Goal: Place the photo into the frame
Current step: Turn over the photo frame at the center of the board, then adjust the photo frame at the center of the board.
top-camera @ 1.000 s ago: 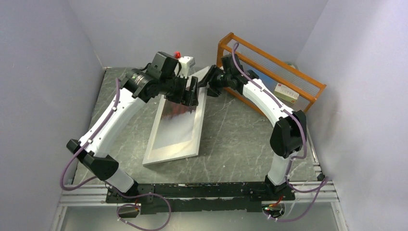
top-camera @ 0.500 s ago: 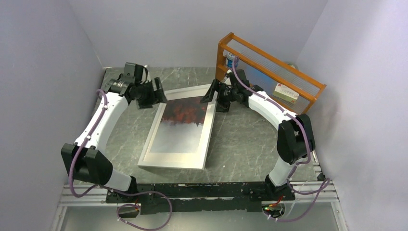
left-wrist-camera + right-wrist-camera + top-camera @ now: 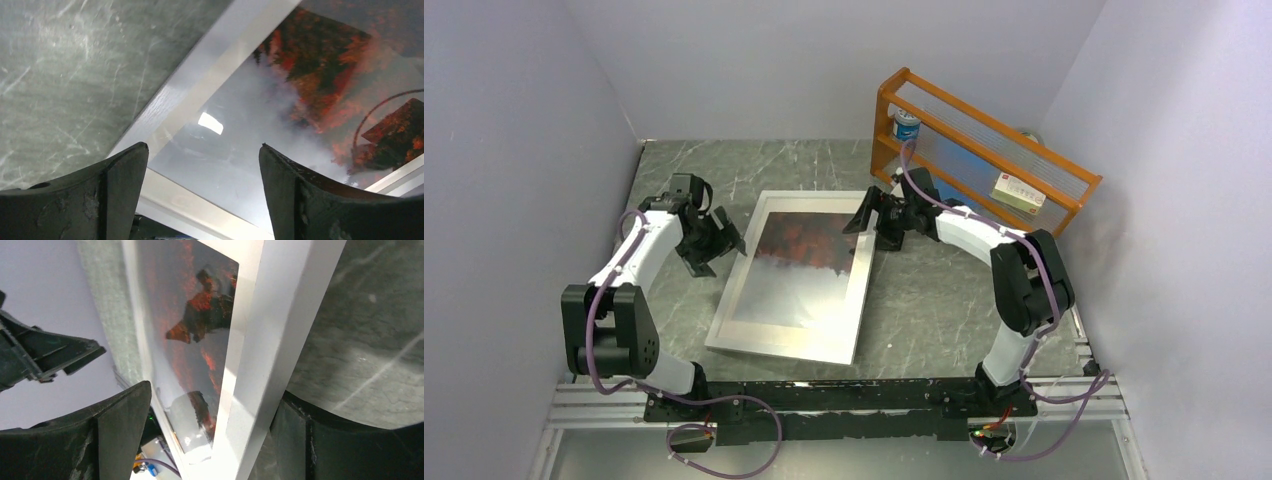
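The white frame (image 3: 779,350) lies on the grey table with its right side still raised, and the photo (image 3: 799,265) sits inside it, red foliage at the far end and pale mist at the near end. My left gripper (image 3: 714,245) is open beside the frame's left edge. In the left wrist view its jaws (image 3: 202,146) stand wide over the frame's border (image 3: 200,85) and the photo (image 3: 320,65), holding nothing. My right gripper (image 3: 869,215) is at the far right corner. In the right wrist view it (image 3: 215,390) is open, with the frame's right border (image 3: 270,315) running between the fingers beside the photo (image 3: 195,305).
An orange wooden rack (image 3: 984,150) stands at the back right, just behind the right arm. It holds a blue can (image 3: 906,125) and a small white box (image 3: 1019,190). Pale walls close in the table on the left, right and back.
The frame, raised at its far end a second ago, is now lower and nearer, its right side still raised. The left gripper has left it and moved left and nearer. The right jaws have widened.
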